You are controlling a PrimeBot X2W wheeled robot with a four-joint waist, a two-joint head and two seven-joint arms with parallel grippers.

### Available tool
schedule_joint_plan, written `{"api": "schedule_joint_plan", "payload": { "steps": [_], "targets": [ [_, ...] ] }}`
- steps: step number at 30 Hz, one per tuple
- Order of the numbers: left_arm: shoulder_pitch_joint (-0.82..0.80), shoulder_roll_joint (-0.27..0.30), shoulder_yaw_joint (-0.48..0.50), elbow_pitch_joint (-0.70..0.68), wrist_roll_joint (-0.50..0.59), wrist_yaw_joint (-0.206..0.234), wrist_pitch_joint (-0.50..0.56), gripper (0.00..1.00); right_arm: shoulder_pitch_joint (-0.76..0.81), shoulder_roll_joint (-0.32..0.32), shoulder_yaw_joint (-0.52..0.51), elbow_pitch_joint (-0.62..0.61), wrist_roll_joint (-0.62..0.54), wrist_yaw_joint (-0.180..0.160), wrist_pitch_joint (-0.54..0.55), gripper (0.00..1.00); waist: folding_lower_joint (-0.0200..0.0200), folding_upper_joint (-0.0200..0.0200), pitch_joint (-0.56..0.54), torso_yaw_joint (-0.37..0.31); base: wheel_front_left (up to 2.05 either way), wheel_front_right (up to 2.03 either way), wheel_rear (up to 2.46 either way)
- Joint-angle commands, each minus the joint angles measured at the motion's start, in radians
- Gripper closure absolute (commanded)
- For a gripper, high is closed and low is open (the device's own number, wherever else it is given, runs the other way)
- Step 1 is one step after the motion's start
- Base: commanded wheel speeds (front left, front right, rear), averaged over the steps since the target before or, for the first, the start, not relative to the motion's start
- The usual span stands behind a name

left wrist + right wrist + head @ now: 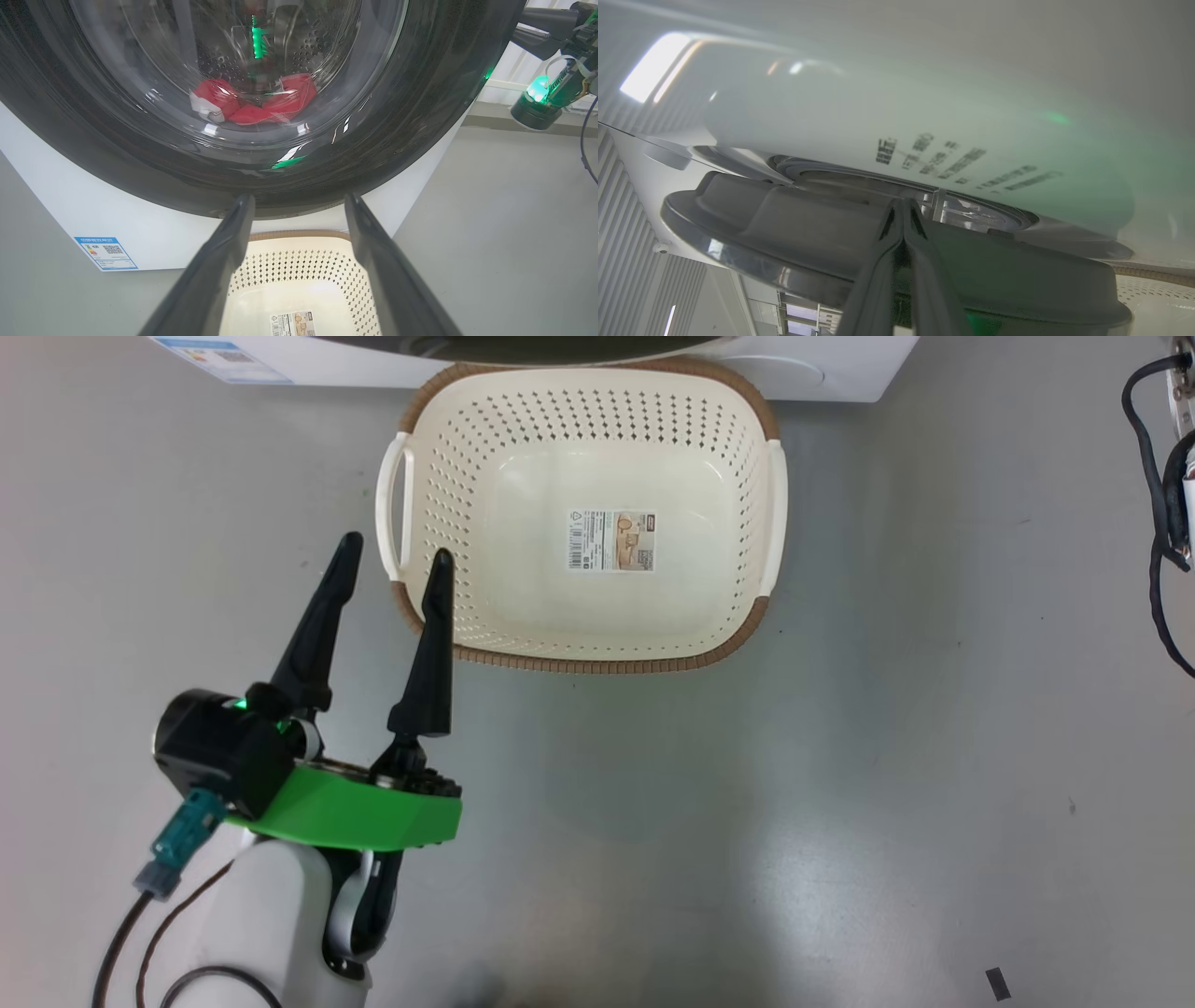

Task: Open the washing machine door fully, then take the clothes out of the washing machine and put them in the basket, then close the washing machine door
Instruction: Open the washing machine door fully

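A: The washing machine door (420,140) stands straight ahead of the left gripper (299,201). It has a glossy black rim round a bulging glass window, and it covers the mouth of the drum.

B: And through that glass, above and beyond the fingertips, there are the clothes (254,102). It's a red heap with white trim, lying low in the drum.

A: The left gripper's jaws are spread wide with nothing between them. In the head view it hangs just beside the left handle of the basket (728,569), fingers pointing toward the washing machine (840,373).

B: The basket is cream and perforated, with a label sticker (611,540) on its bottom. It stands right against the machine's white front, below the door. In the left wrist view it sits between the two fingers.

A: Now the right gripper (903,203). Its fingers are pressed tight together and hold nothing.

B: Its tips are up at the door's edge, right where the dark rim meets the white front. Touching or a hair off, I can't tell.

A: Is the door cracked open there?

B: Can't say from this angle. There's a blue sticker (106,253) low on the machine, left of the left gripper. And black cables (1162,504) hang far off to its right.
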Motion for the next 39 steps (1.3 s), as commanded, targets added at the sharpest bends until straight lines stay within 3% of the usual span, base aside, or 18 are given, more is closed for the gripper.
{"api": "schedule_joint_plan", "payload": {
  "steps": [1,39],
  "targets": [
    [-0.005,0.025,0.026,-0.025,-0.006,0.006,-0.008,0.00,-0.011,0.025,0.008,-0.020,-0.009,0.001,0.010,1.00,0.0000,0.0000,0.002,0.002,0.00,0.00,0.00],
    [0.035,0.025,0.083,0.025,-0.018,0.027,-0.008,0.00,0.154,0.066,0.114,-0.072,-0.058,0.001,0.191,1.00,0.0000,0.0000,-0.115,-0.039,0.00,0.00,0.00]
  ]
}}
